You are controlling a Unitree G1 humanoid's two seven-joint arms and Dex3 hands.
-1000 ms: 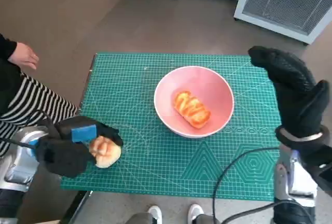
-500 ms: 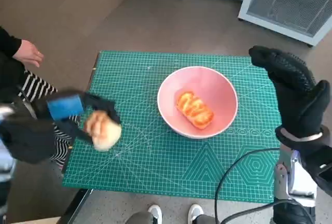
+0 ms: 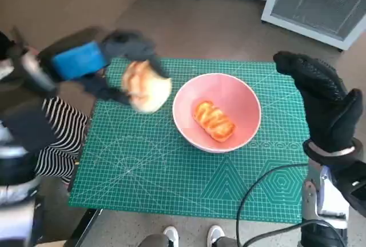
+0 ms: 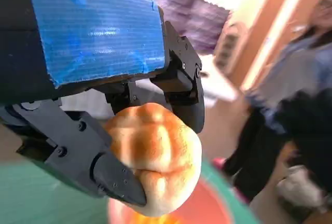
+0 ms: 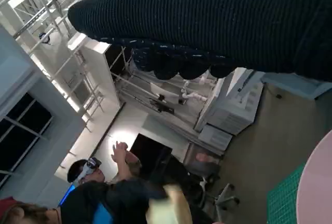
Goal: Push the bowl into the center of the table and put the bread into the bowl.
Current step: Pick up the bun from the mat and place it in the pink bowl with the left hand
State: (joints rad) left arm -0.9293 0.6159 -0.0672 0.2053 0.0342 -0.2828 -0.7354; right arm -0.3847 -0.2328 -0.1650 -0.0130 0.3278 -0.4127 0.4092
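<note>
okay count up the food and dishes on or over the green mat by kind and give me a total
Bread rolls: 2, one in the bowl, one held by the left hand
Bowls: 1, pink
Total: 3

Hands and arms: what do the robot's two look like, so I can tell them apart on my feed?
The left hand is black, hard and mechanical, with visible screws and a strip of blue tape across its back. The right hand wears a black knitted glove with a pale band at the wrist. A black cable loops beside the pale right forearm.
</note>
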